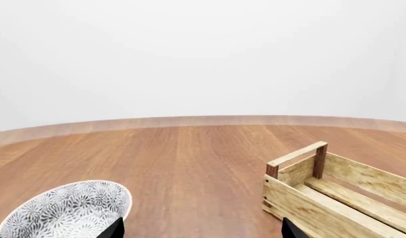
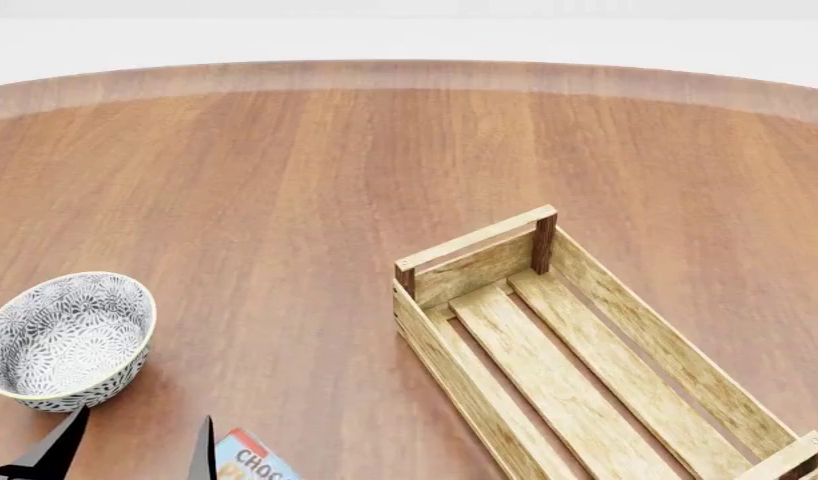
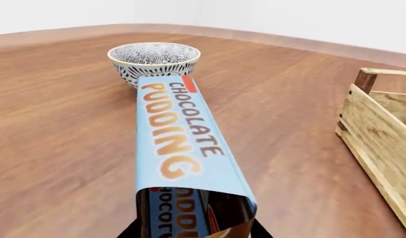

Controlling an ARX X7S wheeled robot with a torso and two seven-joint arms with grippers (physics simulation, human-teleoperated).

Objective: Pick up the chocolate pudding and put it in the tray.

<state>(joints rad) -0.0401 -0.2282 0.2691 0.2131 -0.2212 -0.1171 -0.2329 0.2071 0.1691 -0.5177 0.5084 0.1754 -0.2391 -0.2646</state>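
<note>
The chocolate pudding (image 3: 179,144) is a light-blue carton with orange lettering. It fills the right wrist view and points toward the bowl. My right gripper (image 3: 196,234) has a dark finger pressed against each side of the carton's near end, shut on it. In the head view only the carton's corner (image 2: 256,462) shows at the bottom edge, and the right gripper is out of frame there. The tray (image 2: 569,370) is a light-wood slatted crate at the right, and it is empty. It also shows in the left wrist view (image 1: 335,193). My left gripper (image 2: 132,450) is open and empty between the bowl and the crate.
A grey-white patterned bowl (image 2: 65,340) stands at the left, close to my left gripper; it also shows in the left wrist view (image 1: 67,210) and the right wrist view (image 3: 155,59). The round wooden table (image 2: 316,180) stretches to its far curved edge.
</note>
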